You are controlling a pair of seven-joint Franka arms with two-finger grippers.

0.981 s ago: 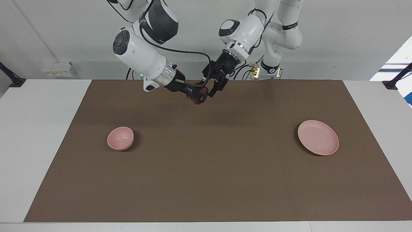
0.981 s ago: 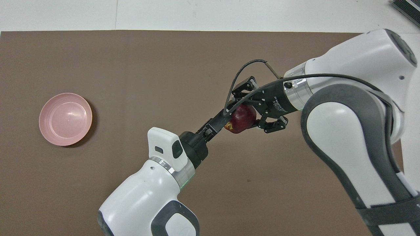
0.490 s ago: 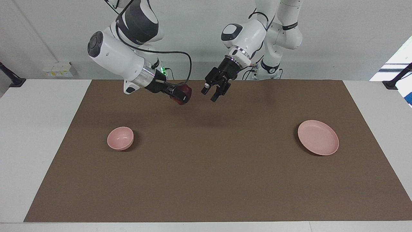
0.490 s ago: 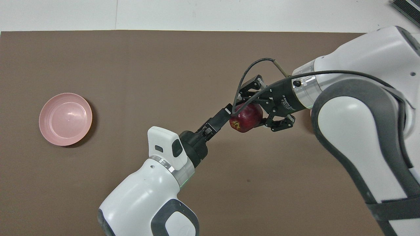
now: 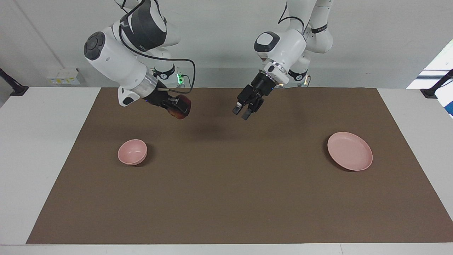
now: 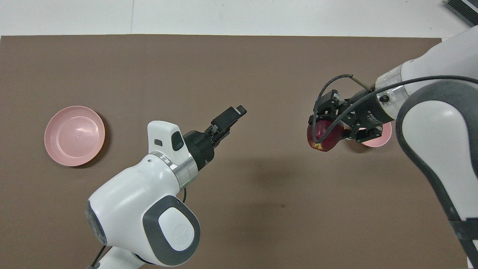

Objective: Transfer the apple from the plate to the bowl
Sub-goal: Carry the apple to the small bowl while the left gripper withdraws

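The dark red apple point(image 5: 180, 109) hangs in the air with my right gripper point(image 5: 178, 106) shut on it. It is over the brown mat, between the table's middle and the small pink bowl point(image 5: 132, 151). In the overhead view the apple point(image 6: 324, 135) and the right gripper cover most of the bowl point(image 6: 385, 133). My left gripper point(image 5: 241, 114) is open and empty above the mat's middle, apart from the apple. The flat pink plate point(image 5: 349, 151) lies bare toward the left arm's end, also in the overhead view point(image 6: 74, 135).
A brown mat point(image 5: 226, 198) covers most of the white table point(image 5: 35, 141). The right arm's black cable point(image 5: 193, 76) loops above the apple. A dark object point(image 6: 463, 9) sits at the table's corner, off the mat.
Both grippers were together at the apple. The right gripper has carried it toward the bowl's end, and the left gripper has drawn back empty toward the plate's end.
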